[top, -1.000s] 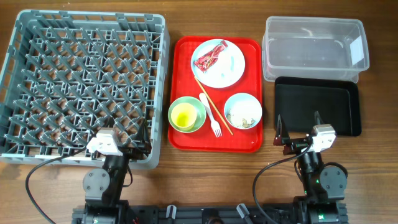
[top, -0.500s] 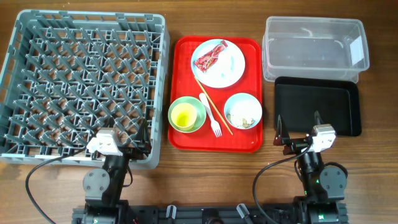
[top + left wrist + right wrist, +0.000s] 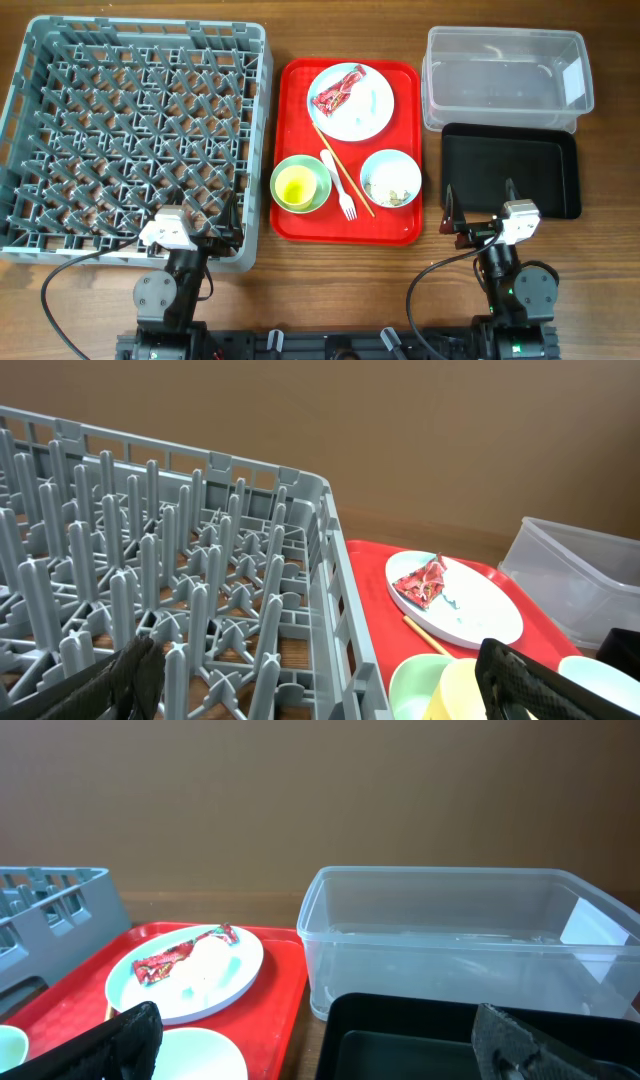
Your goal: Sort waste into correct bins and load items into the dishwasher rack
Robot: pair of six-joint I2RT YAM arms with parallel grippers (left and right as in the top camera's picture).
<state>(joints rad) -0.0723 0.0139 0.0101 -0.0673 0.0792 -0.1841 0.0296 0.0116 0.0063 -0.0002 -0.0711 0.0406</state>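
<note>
A red wrapper [image 3: 338, 90] lies on a pale-blue plate [image 3: 365, 112] at the back of the red tray [image 3: 400, 232]. A yellow cup [image 3: 295, 183] sits in a green bowl [image 3: 318, 196]. A pale blue bowl [image 3: 391, 178] holds whitish scraps [image 3: 390, 190]. A white fork [image 3: 339, 187] and a chopstick [image 3: 342, 168] lie between them. The grey rack [image 3: 135, 130] is at left, the clear tub [image 3: 505, 78] and black tray [image 3: 512, 170] at right. My left gripper [image 3: 200, 222] is open at the rack's front right corner. My right gripper [image 3: 480, 205] is open at the black tray's front edge. Both are empty.
The wrapper [image 3: 424, 578] and plate [image 3: 470, 605] show in the left wrist view beside the rack wall [image 3: 335, 560]. The right wrist view shows the tub [image 3: 450, 940], black tray [image 3: 420, 1030] and plate [image 3: 210, 975]. Bare wooden table [image 3: 600, 290] surrounds everything.
</note>
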